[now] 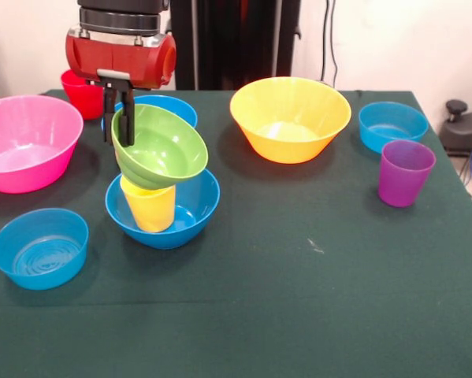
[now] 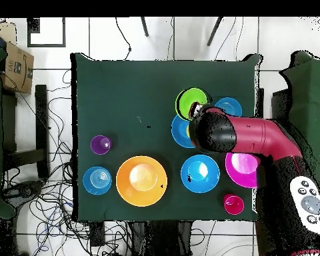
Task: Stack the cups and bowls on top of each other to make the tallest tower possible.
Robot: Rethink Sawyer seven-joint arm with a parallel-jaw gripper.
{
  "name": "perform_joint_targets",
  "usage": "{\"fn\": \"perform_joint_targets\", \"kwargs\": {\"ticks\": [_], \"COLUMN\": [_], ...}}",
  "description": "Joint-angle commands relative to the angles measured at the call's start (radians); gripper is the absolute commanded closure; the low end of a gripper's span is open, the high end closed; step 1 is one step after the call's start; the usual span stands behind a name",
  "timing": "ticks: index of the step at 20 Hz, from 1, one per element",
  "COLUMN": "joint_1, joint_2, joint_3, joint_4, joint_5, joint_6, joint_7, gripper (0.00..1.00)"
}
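Note:
My gripper (image 1: 119,132) is shut on the left rim of the lime green bowl (image 1: 163,148), one finger inside the rim and one outside. The bowl is steeply tilted, and its underside is in the air in front of the yellow cup (image 1: 149,207). That cup stands in a deep blue bowl (image 1: 190,213) left of the table's centre. From overhead, the green bowl (image 2: 191,102) shows beside the arm (image 2: 236,133), which covers most of the blue bowl (image 2: 180,131). The purple cup (image 1: 405,172) stands alone at the right. The red cup (image 1: 81,93) is at the far left.
A large pink bowl (image 1: 27,142) sits at the left and a yellow-orange bowl (image 1: 289,118) at the far middle. A second deep blue bowl (image 1: 172,106) lies behind the gripper. Small light-blue bowls sit at the near left (image 1: 40,246) and far right (image 1: 392,124).

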Motion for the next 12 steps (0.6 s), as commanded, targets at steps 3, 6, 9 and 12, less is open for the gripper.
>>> {"fn": "perform_joint_targets", "kwargs": {"ticks": [3, 6, 9, 12], "joint_1": [0.027, 0.035, 0.043, 0.054], "joint_2": [0.086, 0.100, 0.110, 0.125], "joint_3": [-0.030, -0.042, -0.054, -0.071], "joint_4": [0.062, 0.061, 0.061, 0.060], "joint_5": [-0.092, -0.101, -0.104, -0.108], "joint_6": [-0.067, -0.088, -0.109, -0.134], "joint_7": [0.006, 0.018, 0.027, 0.034], "gripper": [1.00, 1.00, 1.00, 1.00]}}
